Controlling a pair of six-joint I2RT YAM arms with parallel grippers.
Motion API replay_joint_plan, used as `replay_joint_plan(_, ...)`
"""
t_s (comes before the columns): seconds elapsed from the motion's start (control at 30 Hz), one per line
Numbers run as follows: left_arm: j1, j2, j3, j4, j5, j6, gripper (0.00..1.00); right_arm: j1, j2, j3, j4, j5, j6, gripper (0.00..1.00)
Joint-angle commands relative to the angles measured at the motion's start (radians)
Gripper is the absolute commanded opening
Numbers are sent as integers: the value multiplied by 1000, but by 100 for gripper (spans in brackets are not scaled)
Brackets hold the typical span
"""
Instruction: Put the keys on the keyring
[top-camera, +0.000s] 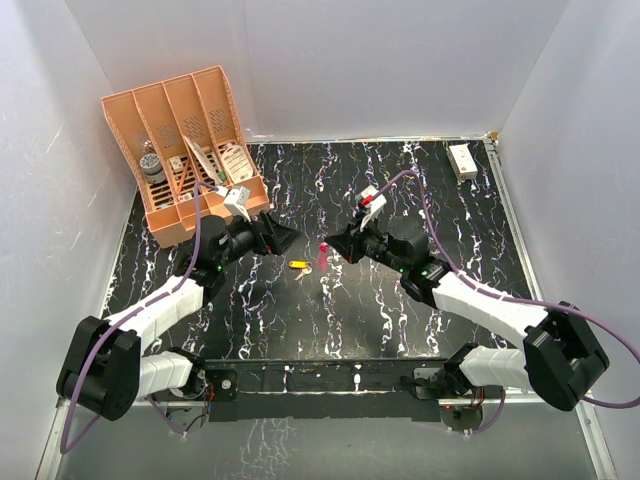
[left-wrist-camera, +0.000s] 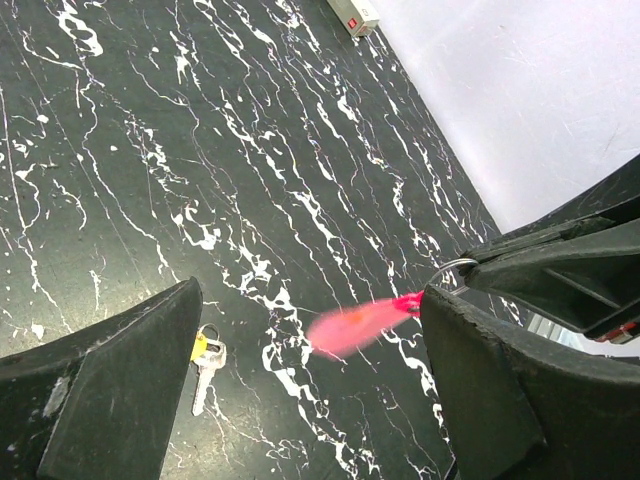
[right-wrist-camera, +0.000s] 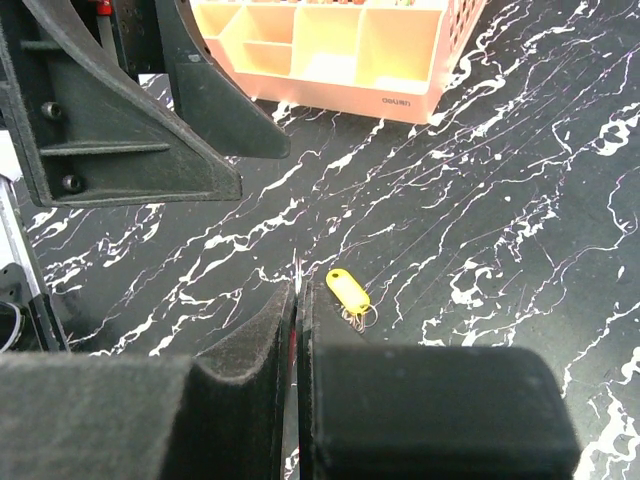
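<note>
Black marbled table (top-camera: 300, 320) carries the key (top-camera: 297, 265), lying flat between both grippers. Just beside it, the keyring (left-wrist-camera: 355, 325) juts from the closed right gripper (top-camera: 335, 246), pinched by its ring. Opposite, the left gripper (top-camera: 288, 238) hovers wide open, empty, near an orange organizer (top-camera: 190, 140).

**Where everything's sitting right now**

The small silver metal key (top-camera: 297, 265) with a yellow plastic tag lies on the black marbled table (top-camera: 300, 330) around the middle, between the left gripper (top-camera: 284, 237) and the right gripper (top-camera: 335, 243). The pinkish-red strap keyring (top-camera: 322, 249) is just right of the key, at the right gripper's tips. The orange plastic organiser tray (top-camera: 185, 150) sits far left, and the small white plastic box (top-camera: 462, 160) far right.
</note>
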Motion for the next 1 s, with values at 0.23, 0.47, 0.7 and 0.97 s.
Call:
replay_joint_plan(0.23,-32,21,11,-156,-132,57,88,5,-39,37,-121,152,-18,0)
replay_joint_plan(0.47,-112,159,72,-319,-275,130,82,6,-58,11,-175,217,-6,0)
replay_joint_plan(0.7,-201,253,115,-311,-416,227,78,5,-85,-10,-226,245,-12,0)
replay_joint_plan(0.97,-272,358,182,-278,-561,339,75,5,-141,-52,-245,264,-18,0)
